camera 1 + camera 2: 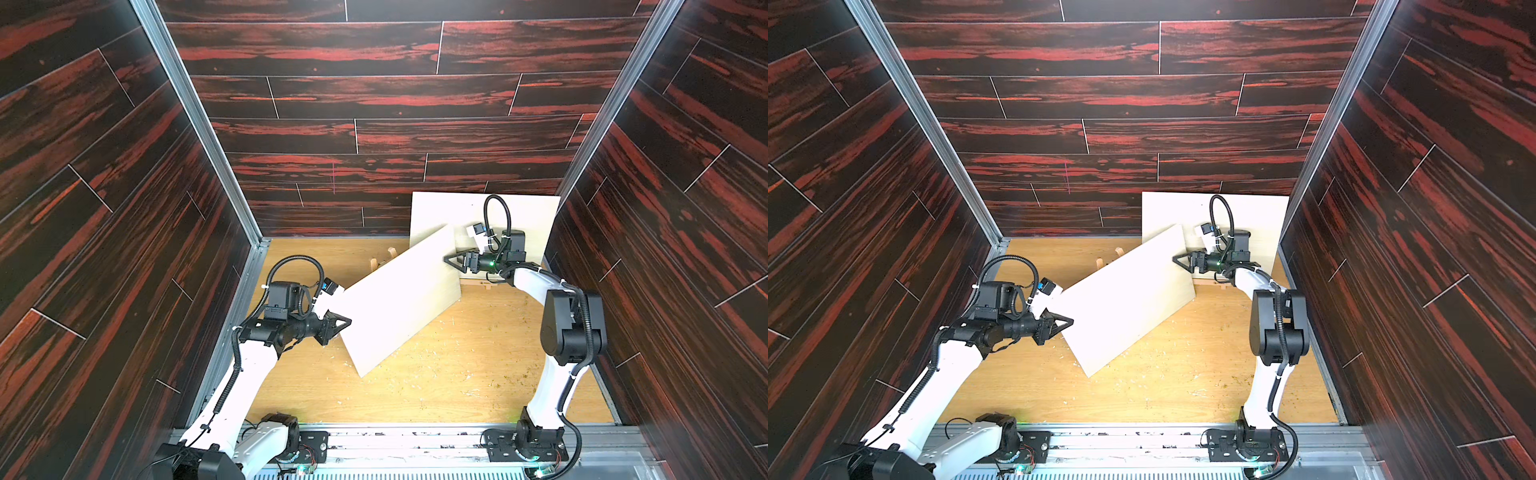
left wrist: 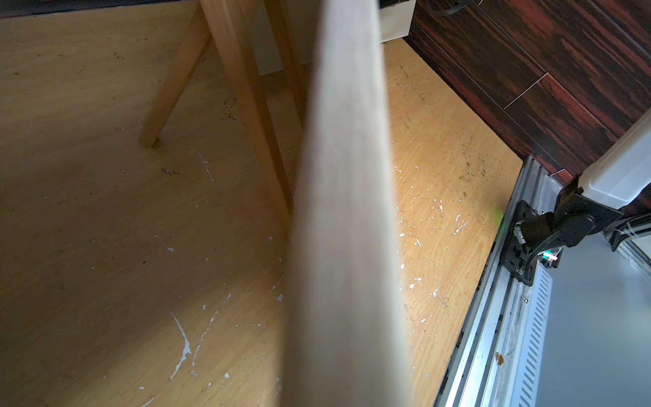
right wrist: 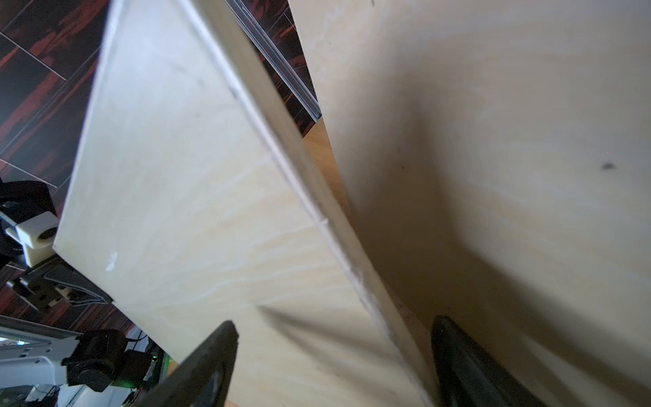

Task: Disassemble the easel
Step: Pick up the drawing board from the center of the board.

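A pale wooden board stands tilted across the middle of the floor. Behind it is the easel: two light wood post tops and a base bar show in a top view, and its legs show in the left wrist view. My left gripper is shut on the board's near left edge. My right gripper is open. One of its fingers is on each side of the board's far right edge, and neither presses on it.
A second pale board leans against the back wall at the right, just behind the right gripper. Dark panel walls close in three sides. A metal rail runs along the front. The wooden floor is flecked with white chips.
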`<state>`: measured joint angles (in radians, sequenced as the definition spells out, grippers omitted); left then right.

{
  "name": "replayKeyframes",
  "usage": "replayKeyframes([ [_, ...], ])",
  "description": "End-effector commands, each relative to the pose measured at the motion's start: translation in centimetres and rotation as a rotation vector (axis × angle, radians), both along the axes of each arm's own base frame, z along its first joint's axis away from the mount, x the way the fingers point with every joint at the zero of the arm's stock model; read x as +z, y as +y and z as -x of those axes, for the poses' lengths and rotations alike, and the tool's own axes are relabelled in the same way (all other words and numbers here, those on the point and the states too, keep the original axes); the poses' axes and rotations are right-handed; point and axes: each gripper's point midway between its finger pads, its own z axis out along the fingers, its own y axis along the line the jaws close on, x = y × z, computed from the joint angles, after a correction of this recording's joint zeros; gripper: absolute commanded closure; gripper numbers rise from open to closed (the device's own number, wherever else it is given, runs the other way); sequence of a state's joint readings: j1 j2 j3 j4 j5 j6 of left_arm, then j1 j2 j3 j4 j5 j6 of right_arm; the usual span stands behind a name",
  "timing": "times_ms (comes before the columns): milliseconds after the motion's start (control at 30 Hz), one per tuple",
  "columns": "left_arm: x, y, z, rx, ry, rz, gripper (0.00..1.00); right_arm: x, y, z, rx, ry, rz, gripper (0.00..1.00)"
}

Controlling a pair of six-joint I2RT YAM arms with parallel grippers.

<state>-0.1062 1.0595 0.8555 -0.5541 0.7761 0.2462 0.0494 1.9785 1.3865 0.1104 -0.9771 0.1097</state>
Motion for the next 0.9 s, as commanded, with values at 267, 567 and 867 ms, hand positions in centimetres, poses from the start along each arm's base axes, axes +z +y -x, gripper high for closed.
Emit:
replayKeyframes([
  [267, 1.2, 1.5, -1.7, 0.107, -0.092, -0.057, 1.00, -0.2, 2.3, 7.8, 0.162, 0.037, -0.046, 0.16],
  [567, 1.2, 2.7, -3.4, 0.226, -0.131, -0.028, 0.98, -0.4, 2.7, 12.3, 0.159, 0.073, -0.025, 0.17],
  [867, 1.6, 4.0, -5.4, 0.366, -0.161, 0.082, 0.91, -2.4, 2.0, 16.4, 0.105, 0.167, -0.034, 0.18],
])
